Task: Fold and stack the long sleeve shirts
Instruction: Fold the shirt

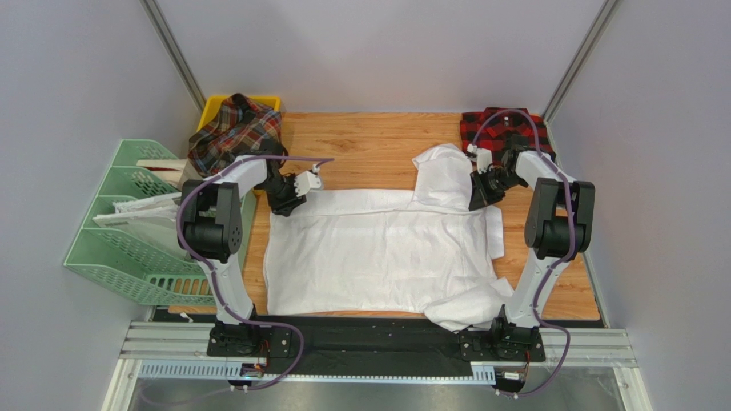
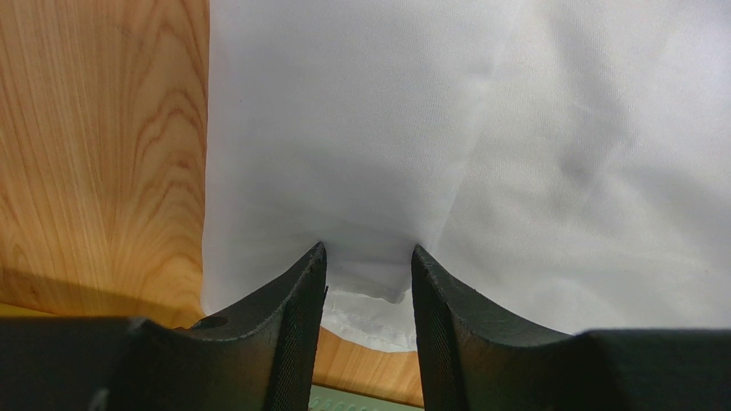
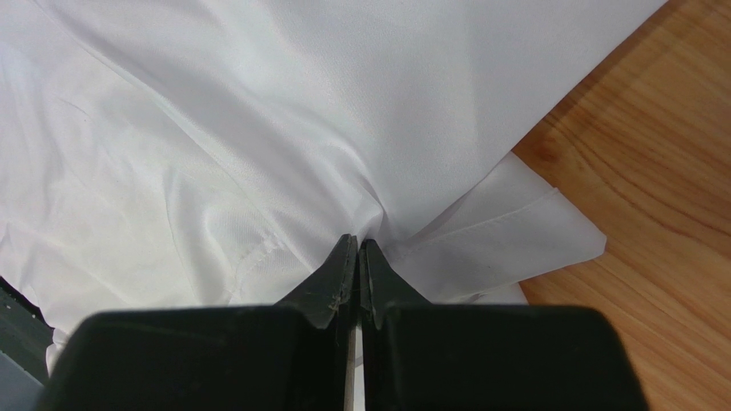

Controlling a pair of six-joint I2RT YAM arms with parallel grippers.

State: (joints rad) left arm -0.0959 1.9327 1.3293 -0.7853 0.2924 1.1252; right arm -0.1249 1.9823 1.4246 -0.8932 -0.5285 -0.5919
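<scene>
White shirt (image 1: pixel 377 253) lay flat across the surface (image 1: pixel 377 141). My right fingers (image 3: pixel 339 278) pinched its far-right fold, likely anchoring it. Left fingers (image 2: pixel 300 295) stood spread astride the far-left edge, gripping nothing.

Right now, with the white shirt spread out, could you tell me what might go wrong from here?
1. The left hand stands open with a fold of the white shirt between its fingers; lifting could snag it.
2. The right hand is shut on the shirt's far right part alone, so a pull might skew it.
</scene>
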